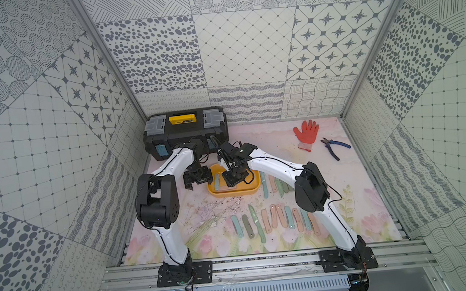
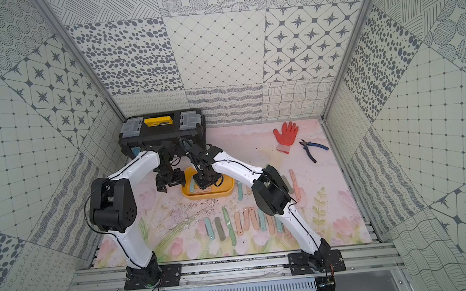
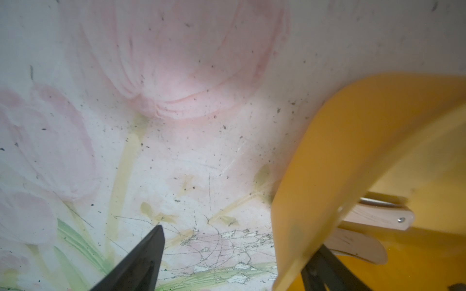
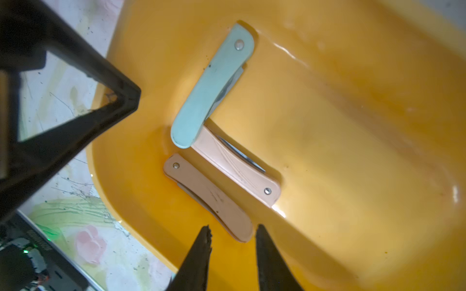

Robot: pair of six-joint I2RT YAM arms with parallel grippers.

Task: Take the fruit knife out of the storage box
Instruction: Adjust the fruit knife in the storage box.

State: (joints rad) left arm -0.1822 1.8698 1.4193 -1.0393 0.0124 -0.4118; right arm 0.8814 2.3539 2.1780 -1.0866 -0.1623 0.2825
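The yellow storage box [image 1: 247, 192] [image 2: 221, 194] lies mid-table. Three folded fruit knives rest inside: a teal one [image 4: 211, 85] and two pink ones [image 4: 239, 168] [image 4: 209, 196]. My right gripper [image 4: 233, 228] [image 1: 233, 180] reaches down into the box. Its jaws stand narrowly apart around the rounded end of the nearer pink knife. One finger is against it and a sliver of yellow shows beside the other. My left gripper [image 3: 239, 238] [image 1: 197, 181] is open and straddles the box's end wall [image 3: 340, 151], one finger over the mat and one inside.
A black toolbox [image 1: 186, 133] stands at the back left, close behind both wrists. An orange glove [image 1: 307, 134] and blue-handled pliers [image 1: 334, 146] lie at the back right. Several folded knives lie in a row [image 1: 273, 220] on the floral mat, more beside the box [image 1: 275, 185].
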